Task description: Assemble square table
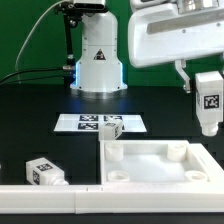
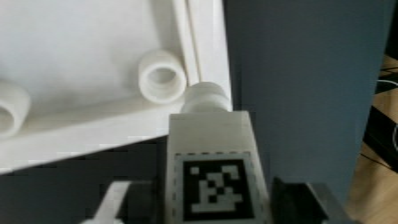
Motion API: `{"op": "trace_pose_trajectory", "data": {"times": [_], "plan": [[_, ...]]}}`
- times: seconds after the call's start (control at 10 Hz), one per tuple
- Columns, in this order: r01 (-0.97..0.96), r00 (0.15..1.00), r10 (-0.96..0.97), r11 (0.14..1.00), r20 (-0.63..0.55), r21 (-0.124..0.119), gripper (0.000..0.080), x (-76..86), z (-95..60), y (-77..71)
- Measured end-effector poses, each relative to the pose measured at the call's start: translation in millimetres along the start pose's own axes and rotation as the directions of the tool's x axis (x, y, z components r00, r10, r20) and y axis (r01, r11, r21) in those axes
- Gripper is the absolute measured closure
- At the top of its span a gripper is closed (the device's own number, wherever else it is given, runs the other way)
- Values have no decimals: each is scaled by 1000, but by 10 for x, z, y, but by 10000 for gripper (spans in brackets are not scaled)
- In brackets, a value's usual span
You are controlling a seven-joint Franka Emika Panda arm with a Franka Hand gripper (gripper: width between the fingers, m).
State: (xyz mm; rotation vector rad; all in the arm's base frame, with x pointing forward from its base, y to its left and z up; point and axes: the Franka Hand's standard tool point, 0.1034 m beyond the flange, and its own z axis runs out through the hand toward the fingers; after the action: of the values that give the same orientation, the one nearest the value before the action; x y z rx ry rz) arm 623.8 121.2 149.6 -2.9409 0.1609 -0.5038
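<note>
The white square tabletop (image 1: 160,165) lies flat at the front, its raised rim and round corner holes facing up. My gripper (image 1: 205,84) is shut on a white tagged leg (image 1: 207,102) and holds it upright in the air above the slab's corner on the exterior view's right. In the wrist view the held leg (image 2: 217,150) points at the slab's edge (image 2: 199,45), just beside a round corner hole (image 2: 164,75); the gripper (image 2: 214,208) grips its tagged end. A second leg (image 1: 111,126) lies at the marker board's front edge. A third leg (image 1: 45,172) lies at the exterior view's left.
The marker board (image 1: 85,122) lies behind the slab. A long white rail (image 1: 50,198) runs along the front edge. The robot base (image 1: 97,60) stands at the back with cables beside it.
</note>
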Motion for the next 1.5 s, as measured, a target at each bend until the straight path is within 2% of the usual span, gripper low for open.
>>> {"op": "trace_pose_trajectory", "data": {"times": [0.1,0.2,0.3,0.6,0.8,0.9,1.3,1.4,1.5], "plan": [[53,994,-52,999,-93,5,515,95,47,1],[91,983,-90,996,-160,0,515,121,100,81],[85,989,-84,996,-121,-1,515,54,131,72],[98,988,-98,995,-121,-3,515,59,133,78],[109,990,-111,994,-89,-30,515,-16,198,240],[116,987,-119,993,-108,-33,515,-35,204,256],[115,988,-118,993,-99,-33,515,-50,215,252],[105,992,-107,994,-65,-34,515,-108,219,202],[50,998,-52,998,-35,-39,515,-177,234,81]]}}
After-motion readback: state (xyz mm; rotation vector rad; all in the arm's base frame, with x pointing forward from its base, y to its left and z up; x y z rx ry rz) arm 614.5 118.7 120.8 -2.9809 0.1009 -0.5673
